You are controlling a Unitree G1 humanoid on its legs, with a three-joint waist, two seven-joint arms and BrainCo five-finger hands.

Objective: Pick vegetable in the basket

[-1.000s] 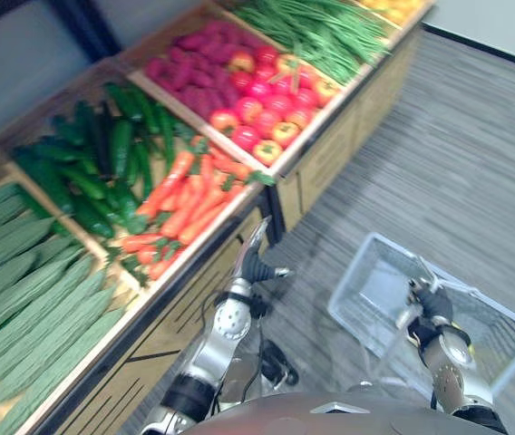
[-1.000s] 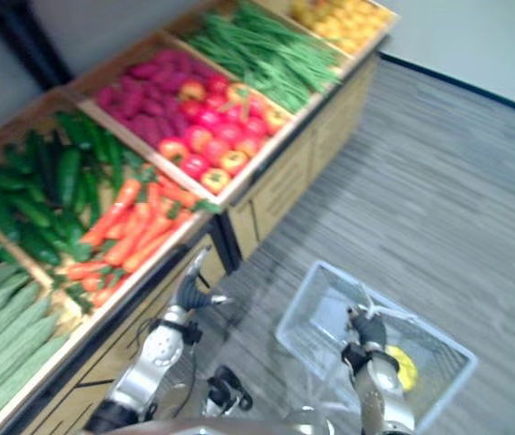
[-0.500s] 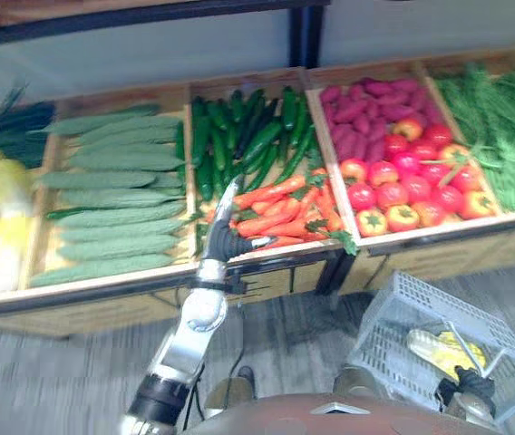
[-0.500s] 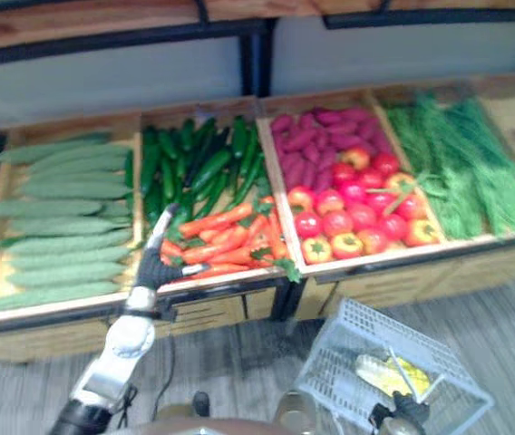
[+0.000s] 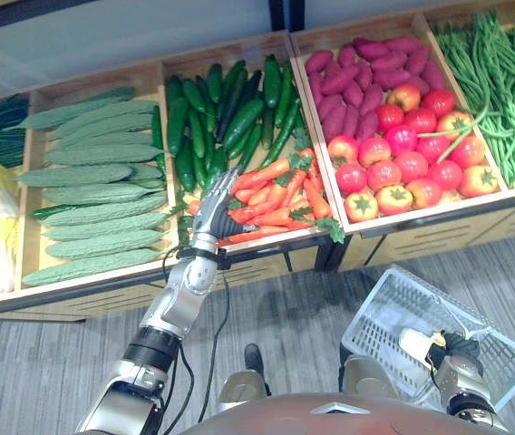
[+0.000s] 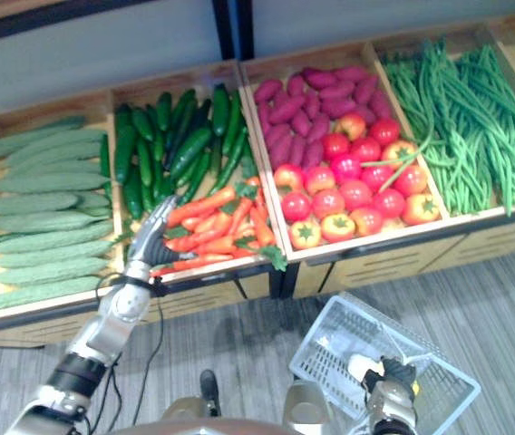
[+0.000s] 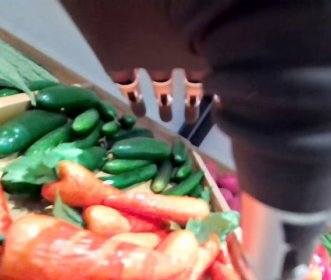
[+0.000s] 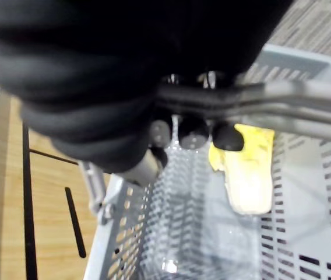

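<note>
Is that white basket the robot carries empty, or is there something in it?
Not empty. One pale yellow vegetable lies on the floor of the basket, under the handle that the right hand grips.

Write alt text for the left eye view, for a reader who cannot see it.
The robot's left hand, fingers straight, reaches toward the carrots at the front of a wooden produce stand, dark cucumbers behind them and tomatoes in the next bin. Its right hand holds a white basket over the grey floor, a yellow item inside.
</note>
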